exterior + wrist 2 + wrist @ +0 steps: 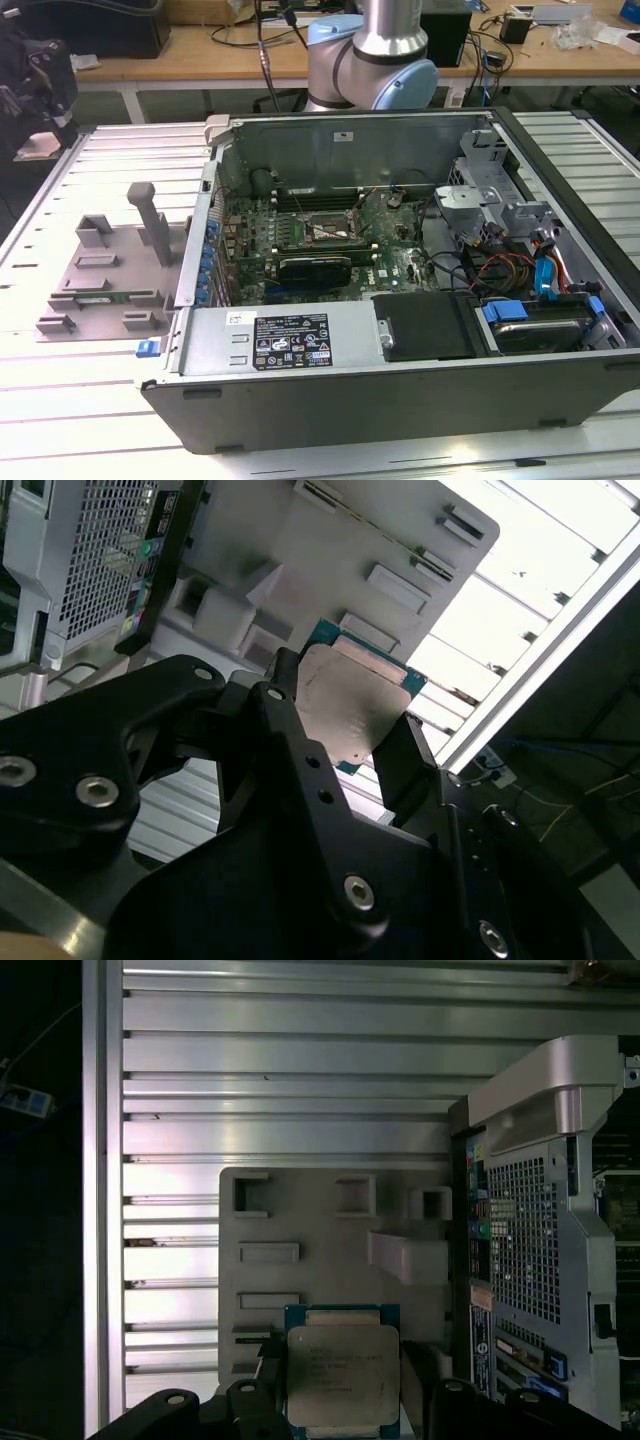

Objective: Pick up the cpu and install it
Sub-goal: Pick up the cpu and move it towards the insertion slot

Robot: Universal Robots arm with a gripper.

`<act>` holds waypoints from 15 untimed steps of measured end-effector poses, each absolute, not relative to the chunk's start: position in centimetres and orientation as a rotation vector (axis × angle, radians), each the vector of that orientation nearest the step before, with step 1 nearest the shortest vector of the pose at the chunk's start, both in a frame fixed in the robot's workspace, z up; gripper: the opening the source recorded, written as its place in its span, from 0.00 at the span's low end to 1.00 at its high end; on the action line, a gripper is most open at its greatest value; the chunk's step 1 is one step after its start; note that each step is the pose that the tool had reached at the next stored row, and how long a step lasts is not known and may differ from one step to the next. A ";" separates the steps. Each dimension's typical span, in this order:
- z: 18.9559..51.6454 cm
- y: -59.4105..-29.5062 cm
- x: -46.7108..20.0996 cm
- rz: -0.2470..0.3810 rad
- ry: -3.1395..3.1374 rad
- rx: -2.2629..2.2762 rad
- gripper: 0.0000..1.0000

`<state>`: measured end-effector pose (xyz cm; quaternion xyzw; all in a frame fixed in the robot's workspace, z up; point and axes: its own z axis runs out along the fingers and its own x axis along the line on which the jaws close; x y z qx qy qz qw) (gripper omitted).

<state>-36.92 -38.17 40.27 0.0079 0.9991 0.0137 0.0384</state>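
in the second wrist view, the black two-fingered gripper (350, 715) is closed on the small flat square cpu with a pale silver-grey metal top (355, 705), one black finger (295, 730) pressed against each of two opposite edges. the chip's green board rim shows around the metal lid. in the first wrist view the same gripper (340, 1392) clamps the cpu (340, 1375) by its sides, lid facing the camera.

the cpu hangs in the air over the grey plastic tray with upright blocks and shallow rectangular pockets (320, 1220), above the tray's edge and apart from it. the tray rests on the ribbed silver aluminium table (280, 1080), just beside the grey metal desktop computer case (540, 1210), whose perforated back panel faces it.

in the exterior view the tray (100, 280) sits on the table (60, 400) at the exterior view's left of the case (400, 400), which lies on its side with the cover off. inside it, the dark square metal-framed motherboard socket (322, 230) sits on the green board, well apart from the tray. the silver and pale blue robot arm (385, 50) rises behind the case.
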 end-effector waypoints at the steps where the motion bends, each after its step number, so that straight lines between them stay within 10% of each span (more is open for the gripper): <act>1: 40.3 -38.2 -36.6 0.042 3.064 0.025 0.54; 15: 40.3 -38.3 -31.9 0.041 3.067 0.039 0.54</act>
